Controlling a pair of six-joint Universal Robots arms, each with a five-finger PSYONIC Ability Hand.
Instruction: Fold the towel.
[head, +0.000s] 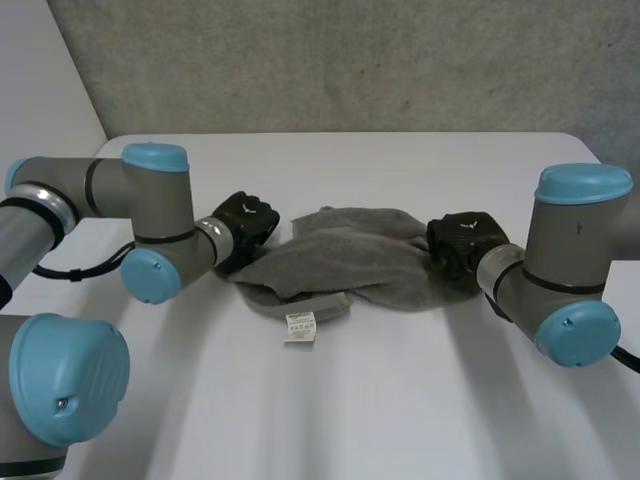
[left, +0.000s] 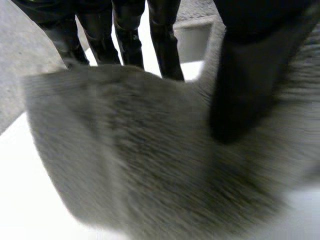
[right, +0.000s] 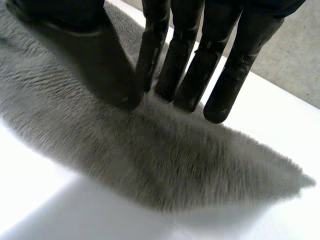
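On the table (head: 400, 400), grey towel (head: 350, 262) with tag (head: 300, 328), left hand (head: 245, 225) and right hand (head: 462, 240) clamped on opposite ends.

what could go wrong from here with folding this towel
1. The towel is bunched and creased between the hands, so folding now would likely trap wrinkles.
2. The right hand pinches close to the cloth's edge near a corner; that small bite may slip when pulled.
3. The left hand pinches the other end, so uneven pulling could skew the towel on the table.
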